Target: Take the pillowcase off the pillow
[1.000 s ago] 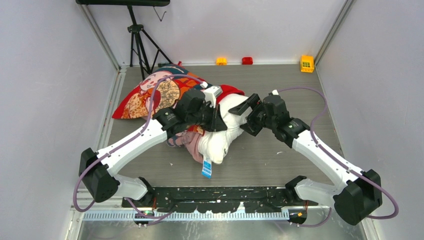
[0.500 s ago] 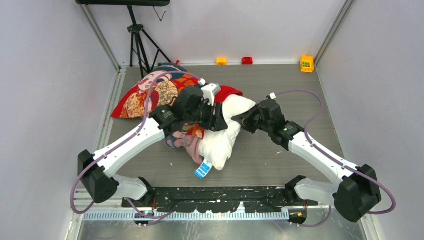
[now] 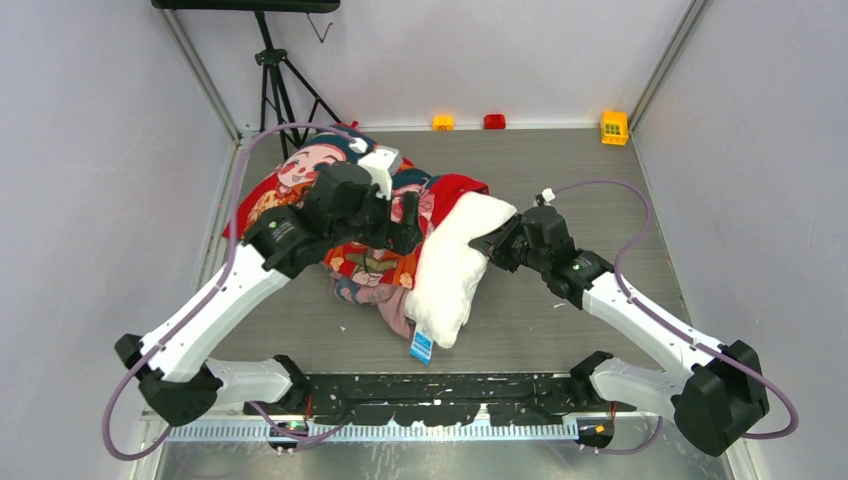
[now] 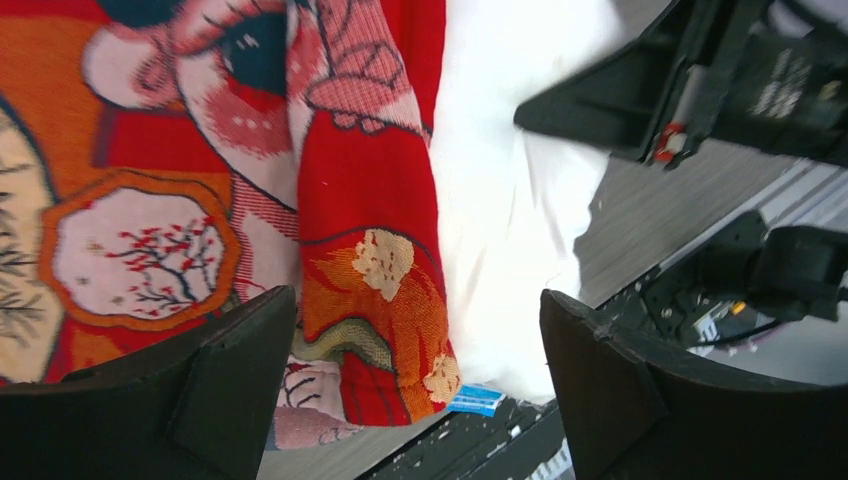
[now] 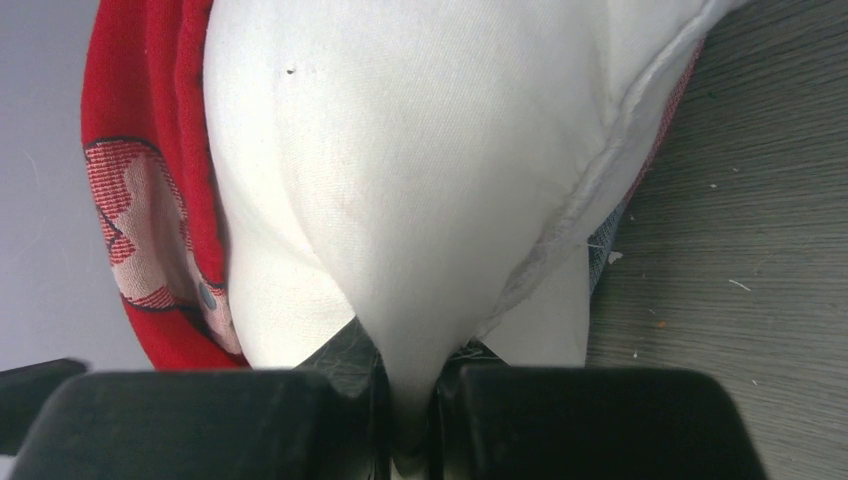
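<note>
Red pillowcase (image 3: 300, 165) lies bunched left of centre on the table (image 3: 580, 170), wrapping only the left flank of the white pillow (image 3: 455, 265). Reaching forward over the cloth, the left arm holds the left gripper (image 4: 415, 300) spread wide over the cover's edge, grasping nothing. Bending in from the right, the right gripper (image 5: 410, 410) is clenched on a pinch of pillow. The pillowcase reaches the table's left edge. A blue tag (image 3: 421, 346) on the pillow lies near the front rail (image 3: 440, 385). Bare tabletop lies to the right and beyond.
</note>
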